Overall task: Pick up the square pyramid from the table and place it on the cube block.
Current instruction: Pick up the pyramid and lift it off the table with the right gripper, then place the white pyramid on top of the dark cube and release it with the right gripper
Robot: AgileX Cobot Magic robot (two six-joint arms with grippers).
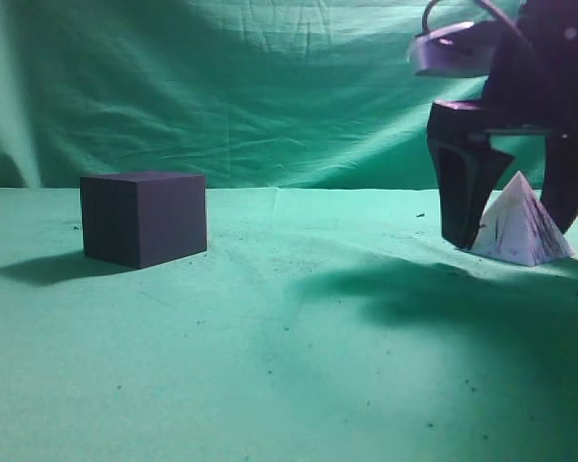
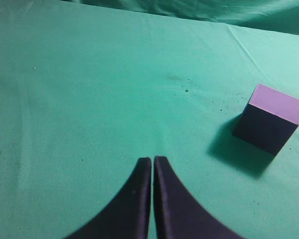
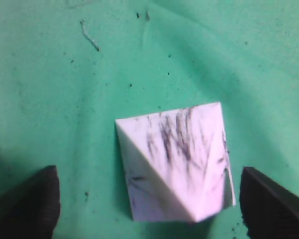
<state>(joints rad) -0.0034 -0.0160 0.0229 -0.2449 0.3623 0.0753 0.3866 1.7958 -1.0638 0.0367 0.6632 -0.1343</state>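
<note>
Green-clothed table (image 1: 270, 366): cube block (image 1: 143, 218), square pyramid (image 1: 520, 223), seemingly crumbs.

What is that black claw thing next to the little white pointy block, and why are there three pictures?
It is a robot with two arms, and each arm ends in a gripper, a claw for picking things up. One picture is taken from the side, across the table. The other two come from small cameras on the robot's wrists, looking down past each gripper.

On the green cloth sit two toys: a dark cube and a white pyramid with dark streaks.

The right gripper stands over the pyramid with its jaws wide open, one on each side. It is not holding it. The left gripper is closed and empty, with the cube off to its side.
</note>
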